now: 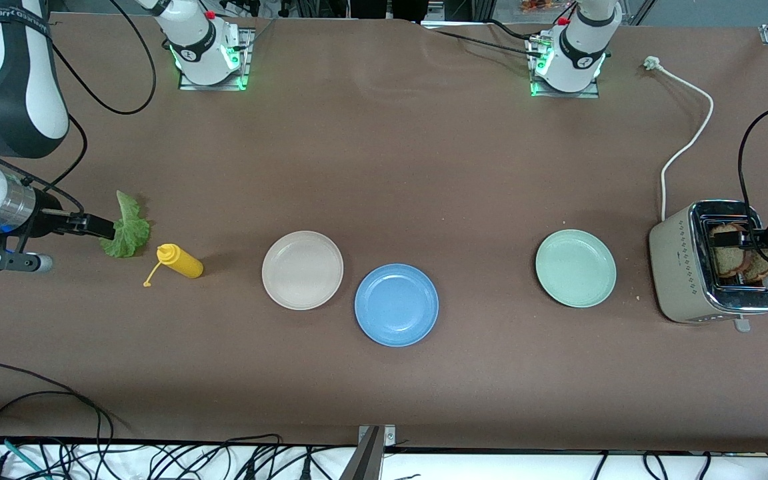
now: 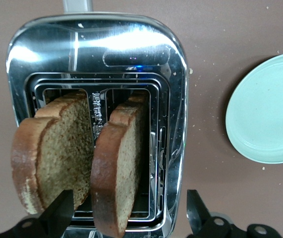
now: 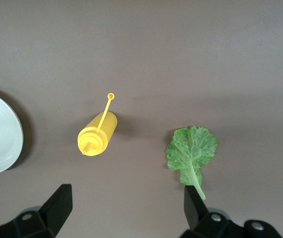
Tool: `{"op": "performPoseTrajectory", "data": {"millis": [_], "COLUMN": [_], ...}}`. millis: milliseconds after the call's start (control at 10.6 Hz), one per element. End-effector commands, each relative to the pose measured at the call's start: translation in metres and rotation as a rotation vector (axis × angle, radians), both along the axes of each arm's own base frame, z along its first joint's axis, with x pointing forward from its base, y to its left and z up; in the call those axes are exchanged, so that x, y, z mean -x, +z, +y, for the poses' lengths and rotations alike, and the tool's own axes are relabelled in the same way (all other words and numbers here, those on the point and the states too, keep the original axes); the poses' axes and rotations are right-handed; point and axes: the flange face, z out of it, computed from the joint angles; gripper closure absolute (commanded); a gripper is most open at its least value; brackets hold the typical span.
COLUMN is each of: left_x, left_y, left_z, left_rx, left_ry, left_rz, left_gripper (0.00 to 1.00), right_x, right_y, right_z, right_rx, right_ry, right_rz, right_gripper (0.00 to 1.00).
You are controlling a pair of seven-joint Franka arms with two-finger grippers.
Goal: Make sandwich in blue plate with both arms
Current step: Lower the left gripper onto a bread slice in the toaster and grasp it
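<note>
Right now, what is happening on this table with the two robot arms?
A sandwich is being started, but nothing is held yet. The left gripper hangs open over the toaster, where two bread slices stand in the slots. The right gripper is open over the lettuce leaf, which lies on the table beside a yellow squeeze bottle. The blue plate holds nothing, and it sits between a beige-white plate and a mint-green plate.

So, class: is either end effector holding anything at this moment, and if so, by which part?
Nothing is held. The left end effector hangs open over the bread slices in the toaster; the right end effector hangs open over the lettuce.
</note>
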Motion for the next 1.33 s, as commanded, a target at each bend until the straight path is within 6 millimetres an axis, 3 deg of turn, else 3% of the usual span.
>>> {"op": "performPoseTrajectory", "data": {"millis": [0, 189, 379, 663, 1042, 1231], "left_x": [-0.004, -0.004, -0.004, -0.003, 0.014, 0.017], "left_y": [-0.002, -0.003, -0.003, 0.004, 0.070, 0.103], "left_z": [0.003, 0.002, 0.002, 0.000, -0.006, -0.027], "left_rx": [0.022, 0.023, 0.022, 0.020, 0.006, 0.000], "left_ry": [-0.018, -0.020, -0.020, -0.023, -0.043, -0.069], "left_rz": [-0.008, -0.007, -0.005, -0.006, -0.035, -0.067], "left_gripper": [0.20, 0.66, 0.99, 1.00, 1.00, 1.00], "right_x": [0.001, 0.002, 0.001, 0.001, 0.001, 0.002], "right_y": [0.000, 0.000, 0.000, 0.000, 0.000, -0.001], "right_z": [-0.002, -0.002, -0.003, -0.004, -0.004, -0.004], "right_rx": [0.008, 0.008, 0.007, 0.007, 0.007, 0.007], "right_ry": [0.012, 0.013, 0.012, 0.010, 0.010, 0.010], "right_rz": [-0.005, -0.004, -0.005, -0.005, -0.004, -0.003], "right_gripper": [0.00, 0.00, 0.00, 0.00, 0.00, 0.00]}}
